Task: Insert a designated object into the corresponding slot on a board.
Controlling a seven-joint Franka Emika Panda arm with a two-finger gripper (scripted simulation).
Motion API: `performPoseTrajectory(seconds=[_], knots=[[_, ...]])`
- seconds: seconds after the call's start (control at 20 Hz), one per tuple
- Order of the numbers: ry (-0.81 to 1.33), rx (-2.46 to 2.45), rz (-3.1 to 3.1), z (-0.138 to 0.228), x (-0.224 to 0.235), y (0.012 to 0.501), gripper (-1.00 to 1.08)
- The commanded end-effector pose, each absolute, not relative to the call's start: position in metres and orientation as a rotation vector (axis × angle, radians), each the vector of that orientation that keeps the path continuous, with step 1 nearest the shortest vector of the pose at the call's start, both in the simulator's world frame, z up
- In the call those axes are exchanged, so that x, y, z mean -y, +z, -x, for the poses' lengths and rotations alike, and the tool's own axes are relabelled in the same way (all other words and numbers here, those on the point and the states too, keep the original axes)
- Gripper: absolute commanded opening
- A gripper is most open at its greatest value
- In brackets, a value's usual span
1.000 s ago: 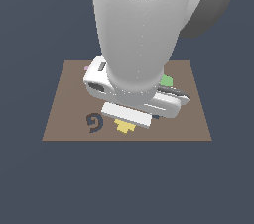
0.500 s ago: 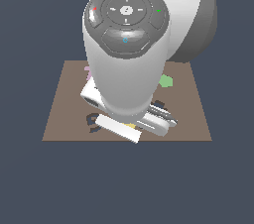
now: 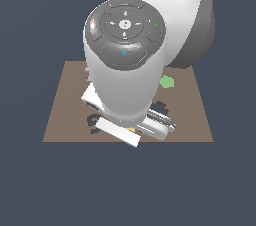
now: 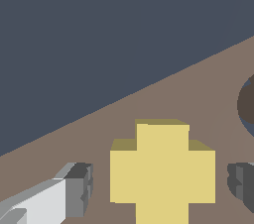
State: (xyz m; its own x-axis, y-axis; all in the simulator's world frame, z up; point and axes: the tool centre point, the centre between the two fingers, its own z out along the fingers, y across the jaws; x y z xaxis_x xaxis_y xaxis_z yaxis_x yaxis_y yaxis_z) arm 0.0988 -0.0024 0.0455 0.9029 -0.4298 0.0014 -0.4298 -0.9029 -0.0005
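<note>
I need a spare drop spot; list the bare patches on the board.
Bare brown board along the exterior view's left edge, and on its right past the green pentagon. Crowded in the middle: the arm covers the yellow cross, flanked by open fingers.

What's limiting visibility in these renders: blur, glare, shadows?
Exterior view: sharp, flat lighting, no glare; the arm hides most of the board and nearly all of the yellow cross. Wrist view: crisp, cross evenly lit, cropped by the frame edge, between the tool's fingers.

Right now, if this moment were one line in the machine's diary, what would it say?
phase: reaching to grasp | gripper: open, fingers either side of yellow cross | cross: flat on brown board, not lifted | cross slot: empty
</note>
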Motion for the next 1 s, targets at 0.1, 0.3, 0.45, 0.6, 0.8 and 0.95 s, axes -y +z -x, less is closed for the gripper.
performPoseTrajectory(seconds=[0.1, 0.3, 0.45, 0.6, 0.8, 0.95], knots=[[0.0, -0.698, 3.063, -0.0989, 0.0031, 0.0316, 1.0], [0.0, -0.699, 3.063, -0.099, 0.0032, 0.0299, -1.0], [0.0, -0.699, 3.063, -0.099, 0.0032, 0.0299, -1.0], [0.0, -0.699, 3.063, -0.099, 0.0032, 0.0299, -1.0], [-0.001, -0.698, 3.062, -0.0993, 0.0024, 0.0313, -1.0], [0.0, -0.699, 3.063, -0.0993, 0.0031, 0.0351, -1.0]])
